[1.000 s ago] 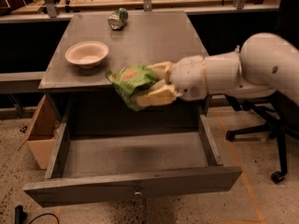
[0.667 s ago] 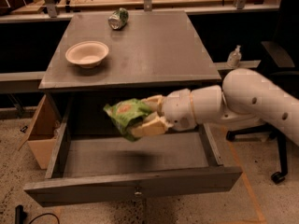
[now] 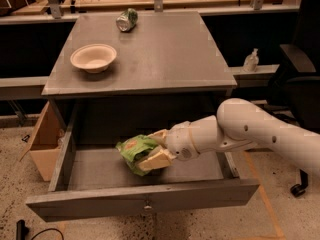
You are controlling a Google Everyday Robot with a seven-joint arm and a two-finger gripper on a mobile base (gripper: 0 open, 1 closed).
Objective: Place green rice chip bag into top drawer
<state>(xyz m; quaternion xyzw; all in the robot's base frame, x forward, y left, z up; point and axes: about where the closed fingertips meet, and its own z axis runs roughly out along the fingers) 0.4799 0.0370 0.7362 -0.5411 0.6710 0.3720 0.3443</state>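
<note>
The green rice chip bag (image 3: 134,151) is crumpled, bright green with an orange patch. My gripper (image 3: 151,149) is starting to open, its tan fingers (image 3: 156,159) at the bag's right side. The white arm reaches in from the right. The bag hangs low inside the open top drawer (image 3: 90,170), over the middle of its floor, close to or touching it. The drawer's grey front panel (image 3: 100,205) carries a small round knob (image 3: 147,204).
On the grey tabletop (image 3: 165,54) stand a cream bowl (image 3: 93,57) at the left and a crushed green-silver can (image 3: 126,19) at the back. A cardboard box (image 3: 44,144) sits left of the drawer. An office chair (image 3: 297,84) is at the right.
The gripper has carried the bag down from tabletop-edge height into the open drawer, ending lower and nearer the drawer floor.
</note>
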